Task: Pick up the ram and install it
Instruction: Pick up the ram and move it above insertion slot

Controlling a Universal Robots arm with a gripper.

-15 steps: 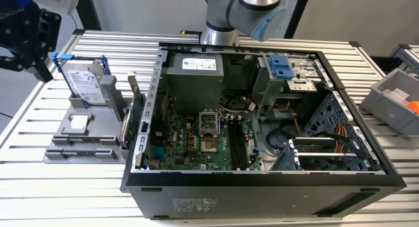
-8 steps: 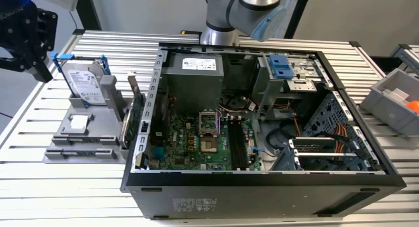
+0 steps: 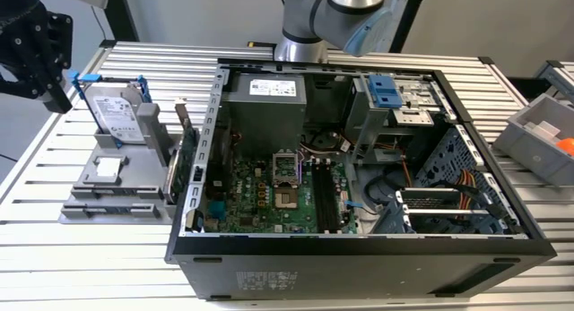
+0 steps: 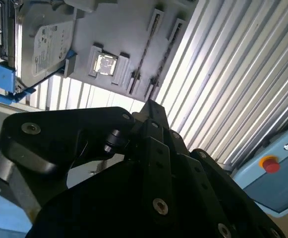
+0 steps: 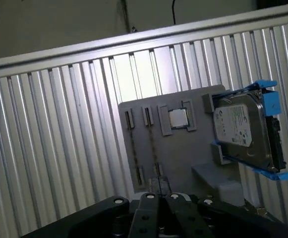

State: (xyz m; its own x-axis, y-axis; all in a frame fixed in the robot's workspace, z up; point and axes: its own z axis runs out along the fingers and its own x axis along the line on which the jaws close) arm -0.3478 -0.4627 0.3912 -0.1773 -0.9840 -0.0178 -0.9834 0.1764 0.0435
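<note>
Ram is honestly tough to spot here. My best guess is the thin dark strip [image 5: 152, 144] standing on edge in one of the two narrow lanes of the gray holder [image 3: 85, 213]. It shows in both wrist views, and the second wrist view has it as a dotted dark line [image 4: 164, 59]. I can't swear it isn't just an empty groove.

In the exterior view the holder sits on the ribbed desk [image 3: 90, 257] at the left of the frame, just beside the open case [image 3: 359, 271]. The drive [image 3: 121, 116] is propped at its back and a green card [image 3: 179, 166] stands on edge at the side nearest the case. The black slots [image 3: 324, 197] on the board look empty, so I'd say nothing is installed.

The jaws sit in the upper left corner of the exterior frame, clear of the holder. They're clenched, not released: the first wrist view shows the fingers pressed together.

What worries me:
- That strip is skinny and on edge, so an off-centre pinch could tilt it or wedge it in its lane.
- The drive and card crowd the holder, so a sloppy approach could clip either one.
- The case is tight too, with cables near the slots, so a crooked stick won't seat.
</note>
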